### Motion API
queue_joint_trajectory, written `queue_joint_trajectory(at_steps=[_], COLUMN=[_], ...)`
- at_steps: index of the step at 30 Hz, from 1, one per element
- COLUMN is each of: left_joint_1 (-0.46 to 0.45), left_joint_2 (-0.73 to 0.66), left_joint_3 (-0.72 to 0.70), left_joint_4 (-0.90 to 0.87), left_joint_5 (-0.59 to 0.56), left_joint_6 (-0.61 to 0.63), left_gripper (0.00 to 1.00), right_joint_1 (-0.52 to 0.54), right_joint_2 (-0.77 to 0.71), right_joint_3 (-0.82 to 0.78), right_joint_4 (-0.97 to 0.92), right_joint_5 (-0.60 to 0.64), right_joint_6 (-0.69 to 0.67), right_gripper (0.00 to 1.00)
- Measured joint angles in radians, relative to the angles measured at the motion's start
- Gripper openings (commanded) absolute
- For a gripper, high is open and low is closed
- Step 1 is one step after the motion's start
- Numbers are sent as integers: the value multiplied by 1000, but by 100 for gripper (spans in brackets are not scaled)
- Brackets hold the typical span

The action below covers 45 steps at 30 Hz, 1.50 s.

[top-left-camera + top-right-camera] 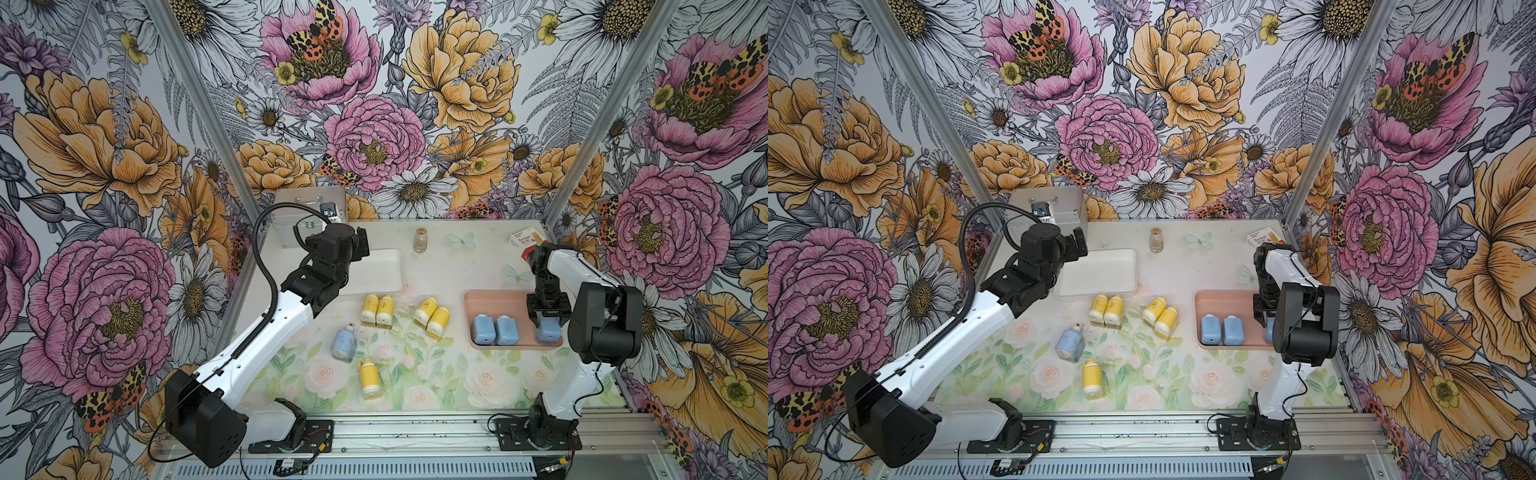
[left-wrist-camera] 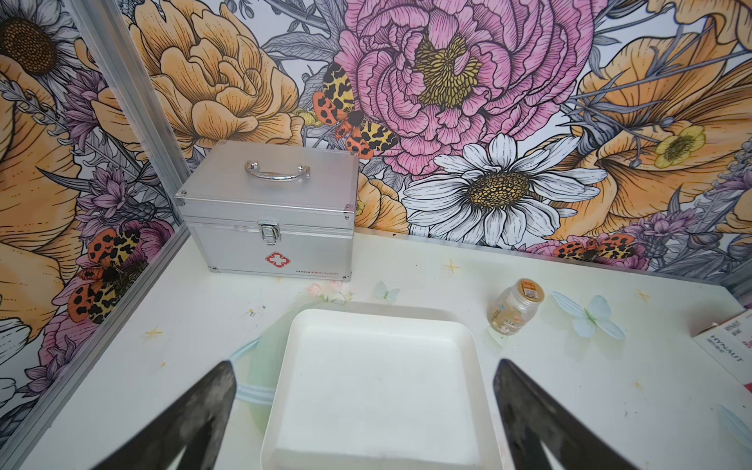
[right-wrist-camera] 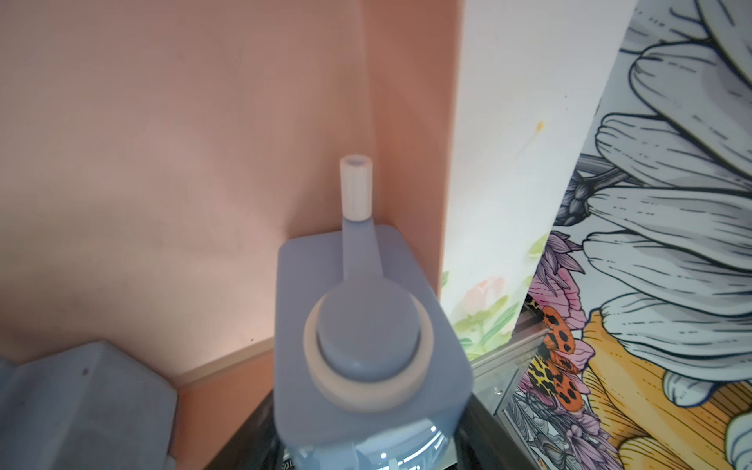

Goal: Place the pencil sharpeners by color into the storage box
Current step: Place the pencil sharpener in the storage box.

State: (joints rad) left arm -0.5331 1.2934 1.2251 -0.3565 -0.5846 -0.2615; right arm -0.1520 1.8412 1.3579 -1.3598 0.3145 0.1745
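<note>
Flowery walls ring the pale surface (image 1: 415, 270), where the right hand (image 1: 546, 322) sits around a light blue bottle-shaped plastic sharpener (image 1: 549, 332) standing in a corner of the shallow pink tray (image 1: 498, 300), its grip too hidden to tell, so a crooked pull-away could knock it over.

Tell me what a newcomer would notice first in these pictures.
The loud floral wallpaper of huge pink and orange blooms fills every wall around the table. The pink tray by the right arm holds two light blue pencil sharpeners, with the right gripper down at a third blue sharpener in its corner. Five yellow pencil sharpeners sit mid-table, and the open left gripper hovers over an empty white tray.
</note>
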Motion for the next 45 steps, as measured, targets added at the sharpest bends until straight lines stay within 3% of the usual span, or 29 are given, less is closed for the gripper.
queue_joint_trajectory(at_steps=[29,39,45], left_joint_1=[0,16,100], left_joint_2=[-7,-106,-203], left_joint_3=[3,-79,-135], left_joint_4=[1,0,-3], left_joint_5=[0,-6,4], left_joint_6=[0,0,10], left_gripper=[99,99,99], right_joint_1=[36,93,167], right_joint_2=[-2,-100,-196], right_joint_3=[-1,77,164], right_joint_4=[-11,-40,-48], right_joint_5=[56,56,29], right_joint_6=[18,53,106], right_gripper=[67,67,67])
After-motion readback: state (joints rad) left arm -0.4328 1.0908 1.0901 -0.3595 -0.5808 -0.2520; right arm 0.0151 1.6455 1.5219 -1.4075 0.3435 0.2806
